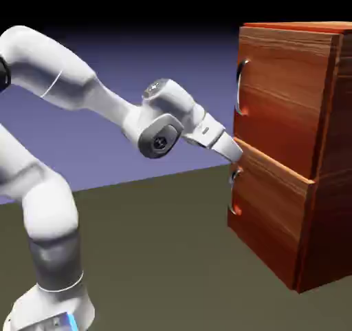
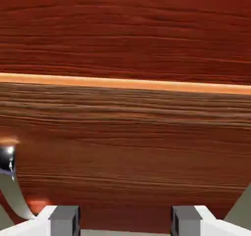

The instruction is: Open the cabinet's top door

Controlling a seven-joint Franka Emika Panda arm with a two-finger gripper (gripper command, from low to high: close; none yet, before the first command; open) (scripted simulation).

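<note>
The cabinet [image 1: 323,185] stands upright on the bench, toward its right side, tall and boxy in glossy reddish-brown wood grain. The top door [image 1: 278,89], its upper front panel, sits shut, flush above the matching lower panel, a curved silver handle [image 1: 240,85] at its left edge.

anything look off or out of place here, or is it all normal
One thing stands out: the gripper sits at the seam between the cabinet's two panels, well below the top door's handle. Its jaws are open on bare wood. Nothing looks damaged or askew, and both panels look shut.
</note>
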